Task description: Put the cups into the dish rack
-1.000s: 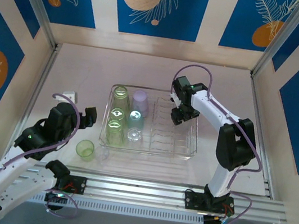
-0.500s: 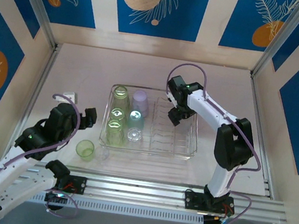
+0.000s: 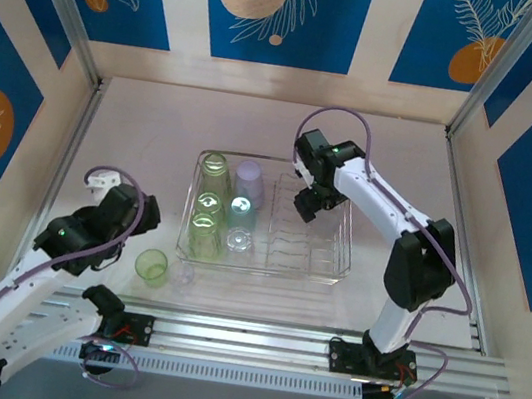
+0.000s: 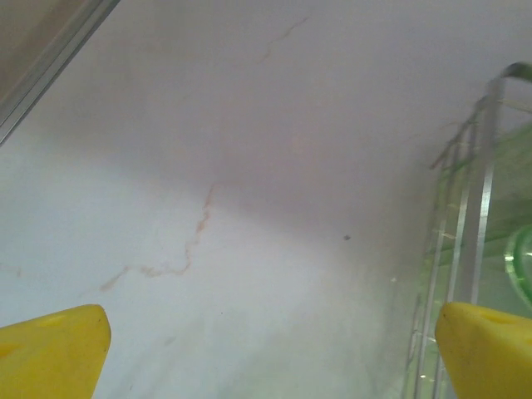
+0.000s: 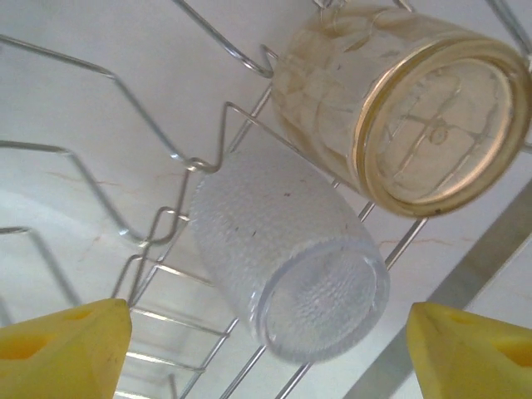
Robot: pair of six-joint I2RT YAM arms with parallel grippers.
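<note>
- The tabletop (image 3: pixel 157 122) is pale and closed in by walls (image 3: pixel 15 119) on three sides. A rail (image 3: pixel 254 337) runs along the near edge. There is open room beyond the rack and to its left and right.
- The rack (image 3: pixel 346 258) is silvery wire and sits mid-tabletop, well apart from every wall. It has not moved since a second ago.
- The right arm (image 3: pixel 387 204) reaches over the rack's far side and has shifted a little leftward in the last second.
- The left arm (image 3: pixel 44 256) lies along the near left, and its wrist has turned since a second ago.
- The right hand (image 5: pixel 270 349) hangs over the rack wires with its yellow fingers (image 5: pixel 62 349) wide, one on each side of the frosted cup and gripping nothing.
- The left hand (image 4: pixel 270 349) is spread wide over bare tabletop and holds nothing. The rack's left wall stands by its right finger.
- Three green cups (image 3: pixel 209 203) form the rack's left column.
- Beside them, far to near, stand the lilac cup (image 3: pixel 250 179), the teal cup (image 3: pixel 243 209) and the clear cup (image 3: pixel 238 241). None of the six has moved.
- The frosted cup (image 5: pixel 283 266) stands upside down on the wires, pebbled and translucent.
- The amber cup (image 5: pixel 399 108) stands upside down just beside it, with a gold-tinted rim.
- The loose green cup (image 3: pixel 151 265) and the loose clear cup (image 3: pixel 183 273) stand on the tabletop just off the rack's near left corner, where they were a second ago.
</note>
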